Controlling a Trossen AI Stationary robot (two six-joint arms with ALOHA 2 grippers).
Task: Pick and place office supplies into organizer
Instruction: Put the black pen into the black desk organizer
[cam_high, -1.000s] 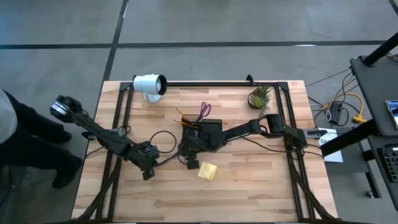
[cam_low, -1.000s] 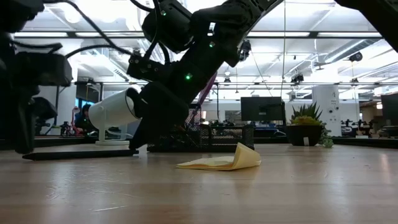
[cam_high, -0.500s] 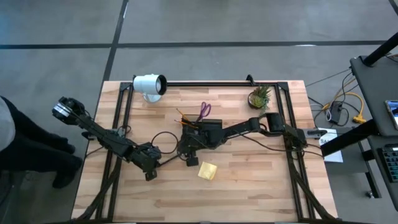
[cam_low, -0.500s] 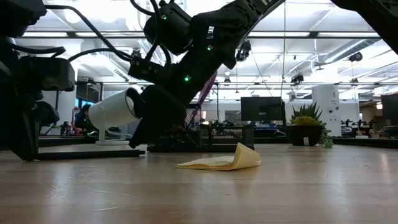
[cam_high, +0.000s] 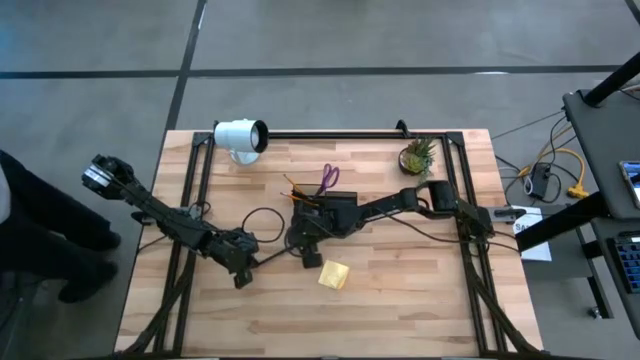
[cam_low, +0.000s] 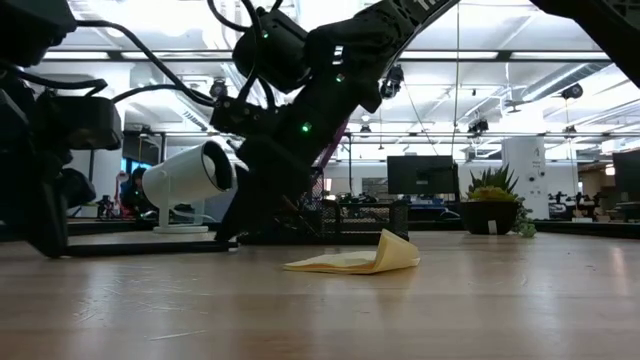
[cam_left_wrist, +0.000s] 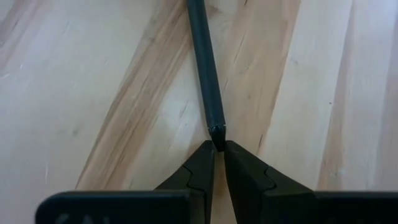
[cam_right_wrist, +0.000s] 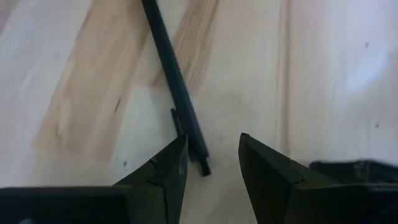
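1. Spanning the whole scene, one wooden bench (cam_high: 400, 310) carries everything; take the dark organizer (cam_high: 335, 207) at its middle as the landmark.
2. Two dark arms work here. The right hand (cam_right_wrist: 210, 163) hangs just in front of the organizer, its fingers apart over a dark pen (cam_right_wrist: 175, 87) lying flat on the wood.
3. The left hand (cam_left_wrist: 217, 155) sits out to the organizer's left-front, its fingers pinched together on the tip of a dark pen (cam_left_wrist: 204, 68), which still rests on the bench.
4. One white cylindrical lamp (cam_high: 240, 136) stands behind the organizer to the left; one potted plant (cam_high: 417, 156) stands behind it to the right.
5. Purple-handled scissors (cam_high: 329, 180), one pair, and a few orange pencils (cam_high: 293, 186), too thin to count, stand at the organizer's rear end.
6. One yellow sticky-note pad (cam_high: 334, 274) lies in front of the organizer, a corner curled up.
7. My judgement: the pen pick is in hand. Next, the right hand needs to lower squarely, straddle the barrel, close, and lift toward the organizer.
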